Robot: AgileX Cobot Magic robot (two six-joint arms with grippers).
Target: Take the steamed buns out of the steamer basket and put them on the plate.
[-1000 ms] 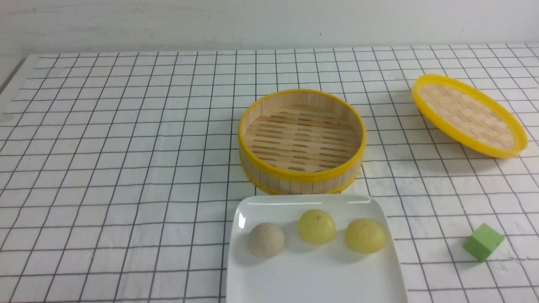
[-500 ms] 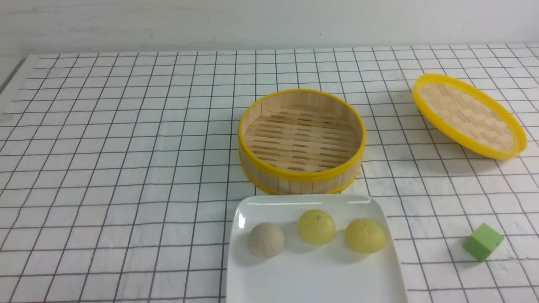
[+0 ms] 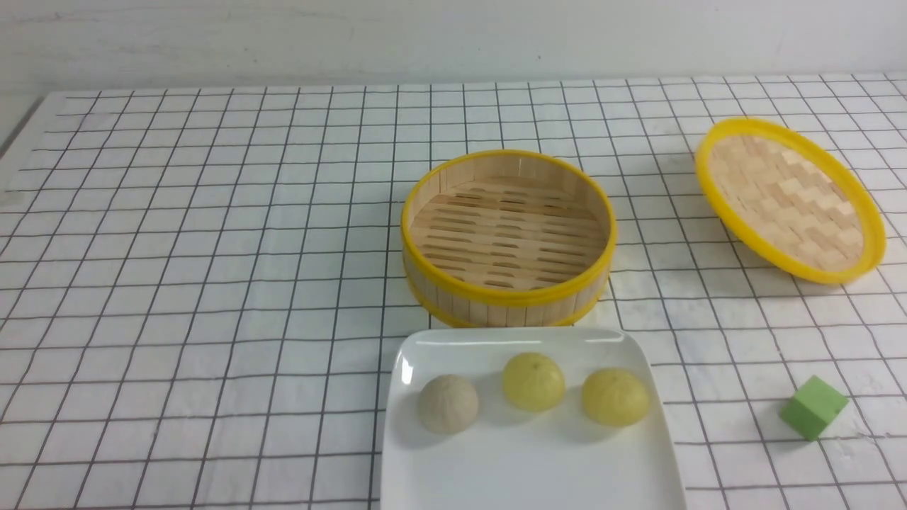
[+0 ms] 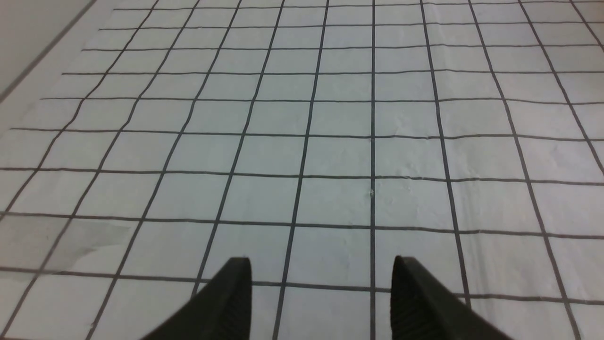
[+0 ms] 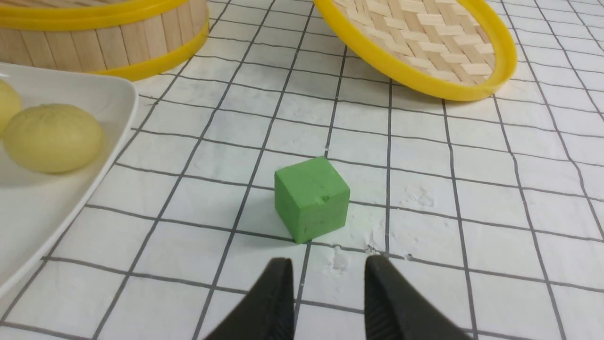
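Three steamed buns lie in a row on the white plate [image 3: 531,467] near the front edge: a beige one [image 3: 447,404] and two pale yellow ones [image 3: 533,382] [image 3: 615,397]. Just behind the plate stands the steamer basket [image 3: 496,304], its slatted floor bare. No gripper shows in the front view. In its wrist view, my left gripper [image 4: 321,259] is open over bare checked cloth. My right gripper [image 5: 328,259] is open with a narrower gap and nothing between its fingers, just short of a green cube [image 5: 311,198]. The plate [image 5: 113,94] with a yellow bun [image 5: 53,137] is off to one side.
A shallow yellow-rimmed woven lid [image 3: 786,198] sits tilted at the back right. The green cube [image 3: 813,407] lies right of the plate. A white checked cloth covers the table, and its left edge shows at the far left.
The woven lid has tipped, now showing more of its woven face, with its near rim lower in the front view. Buns, plate, basket and cube have not moved.
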